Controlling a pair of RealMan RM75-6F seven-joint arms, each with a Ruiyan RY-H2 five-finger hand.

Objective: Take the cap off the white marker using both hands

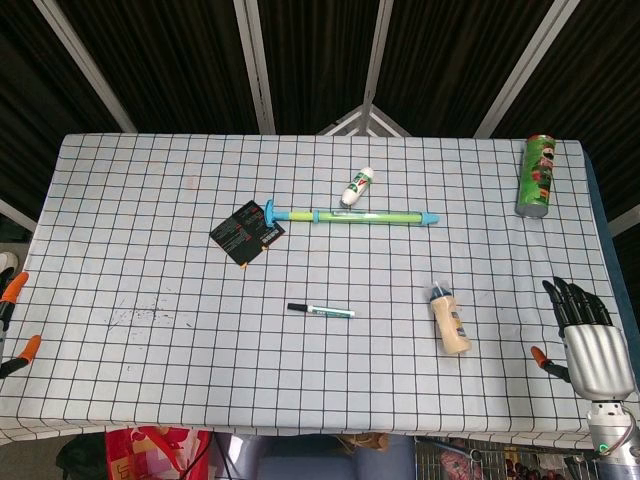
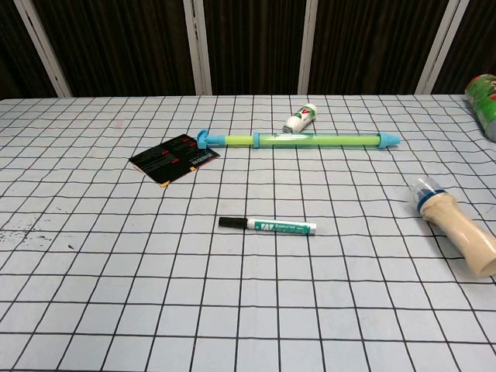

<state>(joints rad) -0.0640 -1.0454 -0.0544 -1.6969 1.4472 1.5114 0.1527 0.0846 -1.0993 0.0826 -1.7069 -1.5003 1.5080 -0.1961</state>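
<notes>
— Where's your hand?

— My right hand [image 1: 592, 335] sits at the table's near right corner, fingers spread and straight, holding nothing. My left hand is partly visible at the left edge of the head view.

— And the marker?

— The white marker [image 1: 321, 311] lies flat near the middle of the checked tablecloth [image 1: 150, 230], black cap [image 2: 232, 222] on and pointing left, well apart from my hand.

— What lies between?

— A tan bottle [image 1: 450, 320] with a blue collar lies on its side between my hand and the marker. Beyond the marker lies a long green tube [image 1: 350, 215] with blue ends; a small white bottle [image 1: 356, 187] lies just behind it and a black card [image 1: 247, 232] at its left end. A green can [image 1: 537, 176] lies on its side at the far right corner.

— Room to move?

— Bare cloth surrounds the marker on every side. The orange tips at the left edge are my left hand's fingertips, and the other is my right thumb's.
</notes>
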